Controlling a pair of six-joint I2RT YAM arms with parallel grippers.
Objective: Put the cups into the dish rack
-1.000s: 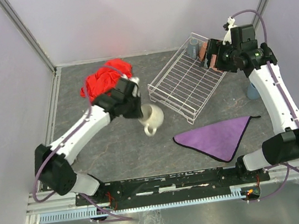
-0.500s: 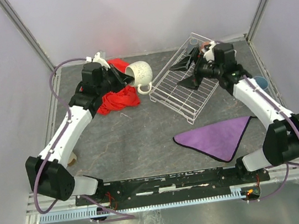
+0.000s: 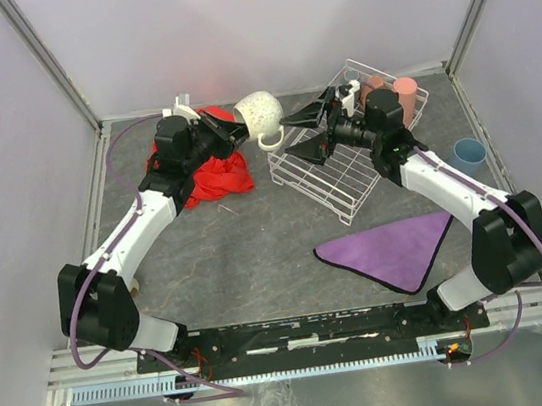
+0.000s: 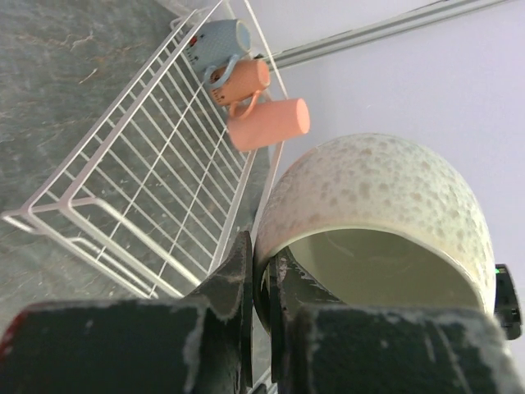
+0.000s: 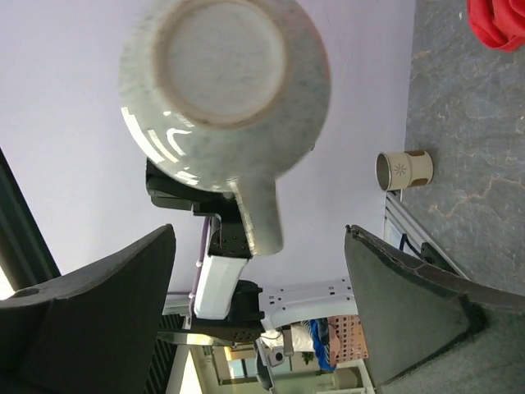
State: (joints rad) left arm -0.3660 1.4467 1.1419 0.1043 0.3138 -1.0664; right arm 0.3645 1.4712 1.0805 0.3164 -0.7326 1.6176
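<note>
My left gripper [image 3: 238, 127] [image 4: 261, 264] is shut on the rim of the cream handled mug [image 3: 261, 114] [image 4: 377, 189], holding it in the air just left of the white wire dish rack [image 3: 340, 158] [image 4: 148, 180]. The mug's base [image 5: 225, 74] faces my right gripper [image 3: 303, 131] [image 5: 258, 238], which stands open over the rack's left end with nothing held. At the rack's far end are a salmon tumbler [image 3: 405, 93] [image 4: 271, 125], an orange cup [image 3: 373, 85] [image 4: 242, 80] and a grey-blue mug [image 4: 217, 41]. A light-blue cup [image 3: 467, 152] stands on the table right of the rack.
A red cloth [image 3: 211, 171] [image 5: 500, 20] lies under my left arm. A purple cloth [image 3: 393, 246] lies in front of the rack. A small cream mug with brown bands [image 5: 404, 170] stands by the table's left edge. Walls close in on three sides.
My left arm has lifted the cream mug off the table and carried it back, beside the rack. My right gripper has swung left across the rack toward the mug.
</note>
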